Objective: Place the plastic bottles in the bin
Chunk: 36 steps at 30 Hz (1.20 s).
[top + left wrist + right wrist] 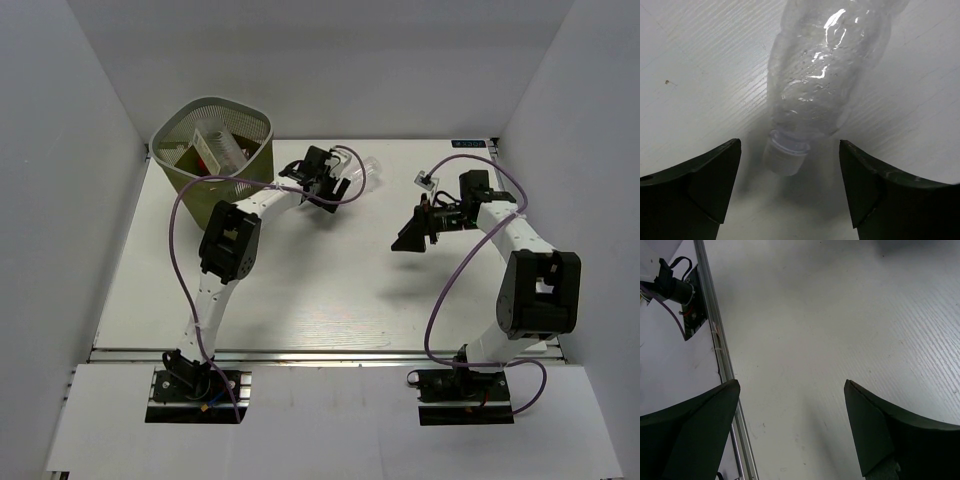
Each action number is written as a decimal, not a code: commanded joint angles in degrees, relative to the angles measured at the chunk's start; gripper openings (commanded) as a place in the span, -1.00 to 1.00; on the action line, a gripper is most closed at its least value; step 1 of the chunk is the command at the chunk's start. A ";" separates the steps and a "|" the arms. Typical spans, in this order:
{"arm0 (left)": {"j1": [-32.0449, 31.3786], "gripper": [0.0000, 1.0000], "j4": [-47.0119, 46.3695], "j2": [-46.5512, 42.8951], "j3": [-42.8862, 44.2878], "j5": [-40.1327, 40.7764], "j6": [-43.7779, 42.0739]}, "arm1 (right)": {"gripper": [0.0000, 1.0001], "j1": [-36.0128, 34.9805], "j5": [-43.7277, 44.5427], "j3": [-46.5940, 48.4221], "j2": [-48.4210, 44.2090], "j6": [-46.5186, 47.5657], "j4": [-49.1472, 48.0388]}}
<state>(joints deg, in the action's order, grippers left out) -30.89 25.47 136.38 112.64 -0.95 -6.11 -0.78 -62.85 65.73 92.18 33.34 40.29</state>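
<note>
The left gripper point(789, 150) stands spread, its fingers on either side of the white cap point(785, 157) of a clear plastic bottle point(820, 75), touching neither. The bottle lies on its side on the surface point(700, 65), body pointing away from the gripper, near the bin point(212, 101), which already holds a carton and a clear plastic container. We judge the step in hand to be the grasp. We advise advancing past the cap before closing, since the cap may slip out and the thin wall will likely buckle. The right gripper point(791, 385), also spread, holds nothing.
</note>
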 commanded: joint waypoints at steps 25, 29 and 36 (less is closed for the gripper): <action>-2.25 -1.00 -1.93 -35.18 -5.05 0.76 7.07 | 0.81 2.36 6.96 -5.72 -1.84 -16.38 -14.73; -1.72 -1.00 -1.92 -48.99 -12.61 7.27 9.97 | 0.81 2.18 4.49 -2.63 1.77 -14.97 -10.50; -0.66 -1.00 10.11 -56.57 -14.64 30.18 17.79 | 0.81 1.74 5.46 -1.84 -0.77 -12.34 -9.89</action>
<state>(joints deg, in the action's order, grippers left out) -32.25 24.05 74.89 101.34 16.49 6.68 1.30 -56.73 61.12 93.69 19.92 29.85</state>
